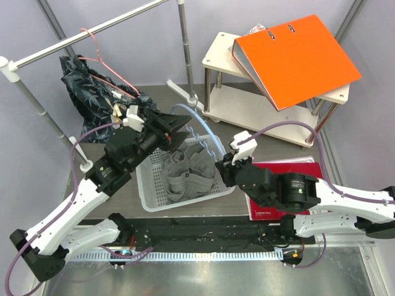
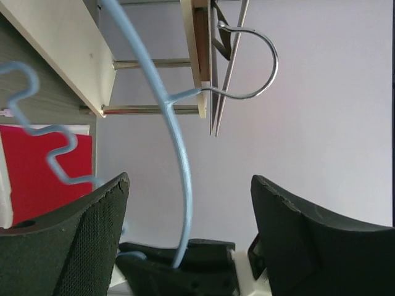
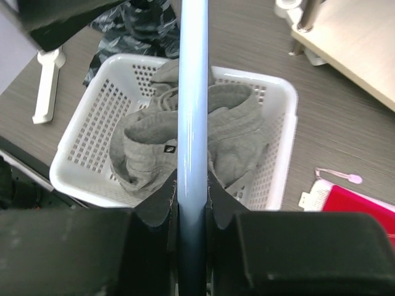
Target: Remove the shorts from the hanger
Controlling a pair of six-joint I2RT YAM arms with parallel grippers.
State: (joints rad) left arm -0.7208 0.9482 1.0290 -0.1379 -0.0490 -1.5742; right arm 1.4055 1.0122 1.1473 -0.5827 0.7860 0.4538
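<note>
The right gripper [image 3: 192, 191] is closed tight on the bar of the light blue hanger [image 3: 193, 92], one finger on each side. The left gripper [image 2: 190, 182] stands wide open; the curved bar of the hanger passes between its fingers without touching them (the metal hook is seen further up in that view). The hanger is bare. Under it, the grey shorts [image 3: 148, 142] lie crumpled inside the white basket [image 3: 287, 135], which stands on the dark counter [image 3: 345, 117] between the two arms.
</note>
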